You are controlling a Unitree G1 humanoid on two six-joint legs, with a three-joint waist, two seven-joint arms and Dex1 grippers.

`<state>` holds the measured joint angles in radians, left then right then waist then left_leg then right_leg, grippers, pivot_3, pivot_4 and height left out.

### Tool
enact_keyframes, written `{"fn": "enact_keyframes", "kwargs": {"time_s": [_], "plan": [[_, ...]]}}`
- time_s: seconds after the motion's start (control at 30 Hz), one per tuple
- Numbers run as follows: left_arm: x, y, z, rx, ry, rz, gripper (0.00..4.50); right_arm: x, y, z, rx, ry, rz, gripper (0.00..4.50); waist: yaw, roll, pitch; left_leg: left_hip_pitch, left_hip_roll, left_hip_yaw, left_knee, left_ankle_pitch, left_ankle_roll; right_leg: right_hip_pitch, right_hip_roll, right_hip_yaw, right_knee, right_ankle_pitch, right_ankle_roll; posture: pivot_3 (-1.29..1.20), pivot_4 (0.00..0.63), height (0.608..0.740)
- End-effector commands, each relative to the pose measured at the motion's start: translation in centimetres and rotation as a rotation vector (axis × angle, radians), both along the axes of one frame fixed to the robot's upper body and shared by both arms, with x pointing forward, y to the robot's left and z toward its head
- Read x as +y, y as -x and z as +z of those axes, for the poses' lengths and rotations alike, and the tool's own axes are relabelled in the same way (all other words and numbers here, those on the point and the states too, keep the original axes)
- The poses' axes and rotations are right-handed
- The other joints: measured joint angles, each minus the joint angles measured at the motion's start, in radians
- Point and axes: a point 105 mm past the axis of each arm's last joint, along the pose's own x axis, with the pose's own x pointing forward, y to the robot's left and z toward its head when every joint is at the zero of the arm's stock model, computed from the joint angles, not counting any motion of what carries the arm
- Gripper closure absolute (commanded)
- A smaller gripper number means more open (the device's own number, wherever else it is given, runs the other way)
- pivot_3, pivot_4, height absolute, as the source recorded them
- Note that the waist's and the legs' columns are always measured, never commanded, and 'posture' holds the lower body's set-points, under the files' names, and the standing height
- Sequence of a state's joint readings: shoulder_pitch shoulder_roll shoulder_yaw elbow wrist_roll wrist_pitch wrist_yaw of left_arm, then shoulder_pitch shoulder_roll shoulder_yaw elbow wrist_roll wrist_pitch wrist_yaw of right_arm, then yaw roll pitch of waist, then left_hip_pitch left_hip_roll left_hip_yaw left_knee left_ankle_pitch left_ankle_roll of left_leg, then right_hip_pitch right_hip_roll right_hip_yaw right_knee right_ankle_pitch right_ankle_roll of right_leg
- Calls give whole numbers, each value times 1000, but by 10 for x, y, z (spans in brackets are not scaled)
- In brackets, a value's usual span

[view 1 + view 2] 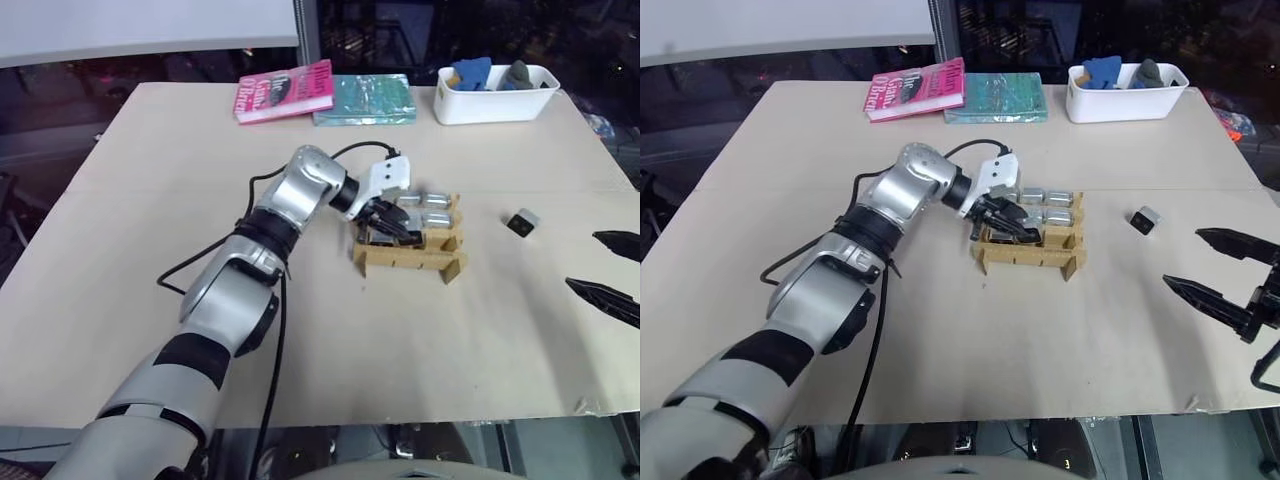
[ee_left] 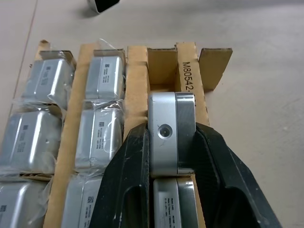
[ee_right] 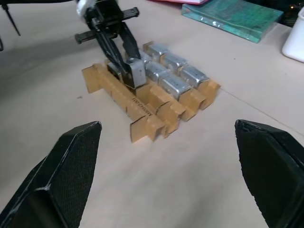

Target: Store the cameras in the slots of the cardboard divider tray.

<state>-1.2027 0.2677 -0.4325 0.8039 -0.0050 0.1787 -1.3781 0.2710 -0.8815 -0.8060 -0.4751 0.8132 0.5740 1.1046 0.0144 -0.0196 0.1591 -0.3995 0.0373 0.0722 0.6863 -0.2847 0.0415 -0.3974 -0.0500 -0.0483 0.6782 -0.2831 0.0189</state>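
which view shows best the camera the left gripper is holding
The left wrist view: the held camera sits close up, clamped between the left gripper fingers over the cardboard divider tray. The right wrist view shows it smaller, from the side; in the eye views the gripper mostly hides it.

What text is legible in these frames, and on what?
"M80542" then a cut-off mark, printed on a strip of the cardboard divider tray.
Pink book: "O'Brien" on the cover, the rest too blurred to read.
Teal book: nothing legible.
Wrapped cameras in the slots: small label print, too small to read.
Camera in left pincer: no text visible.
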Motion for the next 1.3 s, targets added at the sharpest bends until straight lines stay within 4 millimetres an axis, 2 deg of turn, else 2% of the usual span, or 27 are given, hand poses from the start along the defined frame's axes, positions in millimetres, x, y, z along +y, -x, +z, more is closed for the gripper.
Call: {"fn": "enact_keyframes", "kwargs": {"time_s": [0.03,0.17,0.23,0.3,0.43,0.57,0.7,0.83,1.07,1.3], "plan": [[-8,1,16,-54,18,-38,2345,0,6,11,-70,18,0,0,0,0,0,0,0,0,0,0,0,0,0,0,0,0,0,0,150,740],[-12,1,28,-81,80,-31,842,1,0,9,-72,19,-9,0,0,0,0,0,0,0,0,0,0,0,0,0,0,0,0,0,150,740],[-12,3,42,-83,139,-30,45,1,-9,8,-82,35,-56,0,-2,0,0,0,0,0,0,0,0,0,0,0,0,0,0,0,150,740],[-9,5,54,-83,193,-17,45,5,-20,7,-120,77,-97,0,-4,0,0,0,0,0,0,0,0,0,0,1,0,0,0,0,150,740],[3,20,80,-58,364,-1,45,17,-61,-2,-89,154,-262,0,-13,1,0,1,1,0,0,0,0,0,0,2,1,0,0,0,150,740],[18,41,85,-48,516,42,45,3,-107,-16,-96,371,-534,0,-25,3,-1,2,1,0,0,0,-1,-1,-1,4,2,0,0,0,150,740],[32,66,78,-28,619,67,45,-5,-141,-31,21,318,-628,0,-18,3,-1,1,1,1,1,0,-1,-2,-3,4,2,0,0,0,150,740],[44,79,72,-11,632,133,45,-17,-159,-38,83,291,-684,0,-3,3,0,0,1,1,0,0,-1,-2,-3,3,2,0,0,0,150,740],[61,86,64,-17,618,250,45,-30,-170,-58,189,304,-687,0,-2,3,-1,1,0,1,0,0,-1,-2,-3,3,2,0,0,0,150,740],[64,88,64,-19,621,284,45,-26,-182,-68,224,276,-650,0,-4,3,-1,1,1,1,0,0,-1,-2,-3,4,2,0,0,0,150,740]]}}
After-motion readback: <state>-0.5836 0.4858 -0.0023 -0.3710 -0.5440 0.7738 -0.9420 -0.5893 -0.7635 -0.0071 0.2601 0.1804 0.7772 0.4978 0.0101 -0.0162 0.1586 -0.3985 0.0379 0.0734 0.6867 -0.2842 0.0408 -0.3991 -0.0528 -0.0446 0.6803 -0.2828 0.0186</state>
